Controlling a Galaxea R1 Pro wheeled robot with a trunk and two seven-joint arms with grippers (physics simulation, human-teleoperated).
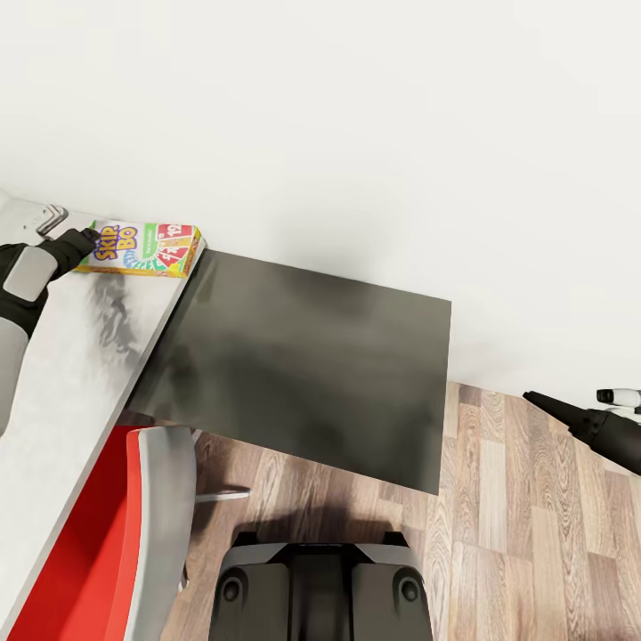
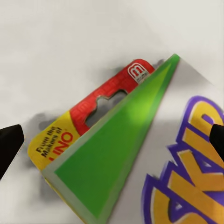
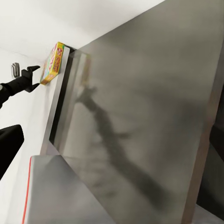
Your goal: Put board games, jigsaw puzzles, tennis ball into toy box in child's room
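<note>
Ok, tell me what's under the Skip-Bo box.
The Skip-Bo box lies flat on the light grey table, at its far corner by the wall. Whatever might lie beneath the box is covered. The left gripper is at its near-left edge.

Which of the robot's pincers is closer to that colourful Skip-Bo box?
Left. The left pincer is right at the Skip-Bo box on the table; the right pincer hangs far off over the floor.

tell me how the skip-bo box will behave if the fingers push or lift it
The Skip-Bo box looks flat and thin, so it would probably slide on the smooth table rather than tip. Its straight edges suggest stiff card, likely light. It lies at the table's end edge, so a push that way might send it off.
</note>
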